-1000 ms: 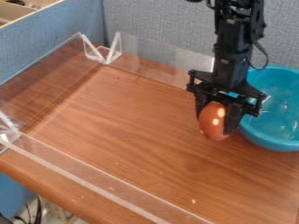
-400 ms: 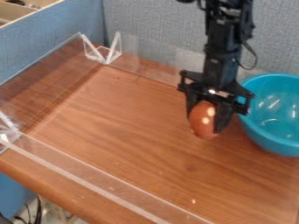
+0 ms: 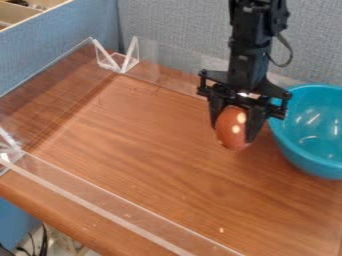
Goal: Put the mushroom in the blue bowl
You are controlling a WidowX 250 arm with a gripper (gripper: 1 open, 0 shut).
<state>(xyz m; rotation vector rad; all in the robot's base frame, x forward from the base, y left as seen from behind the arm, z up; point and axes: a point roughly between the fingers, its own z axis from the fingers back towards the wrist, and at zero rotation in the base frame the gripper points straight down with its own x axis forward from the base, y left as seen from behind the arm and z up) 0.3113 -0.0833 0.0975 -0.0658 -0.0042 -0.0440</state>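
Gripper [image 3: 237, 122]: black, pointing straight down from a dark arm; fingers clamped narrow on the mushroom, one at each side of it.

Mushroom [image 3: 235, 131]: orange-brown and rounded, held between the fingers, clear of the table and just to the left of the blue bowl's rim, not over the bowl's opening. The cream stem cannot be made out at this resolution; it may be hidden in the jaws.

Blue bowl [image 3: 315, 150]: teal, glossy, upright on the table at the right edge of the view, partly cut off by it. Interior bare apart from light reflections.

Table [image 3: 134, 150]: reddish-brown wood grain, extending left and forward of the bowl.

Clear plastic barrier [image 3: 54, 80]: low transparent wall along the table's left, front and back edges, close to the bowl at the back, with small triangular braces at the corners.

Blue fabric partition [image 3: 174, 30]: stands along the table's left side.
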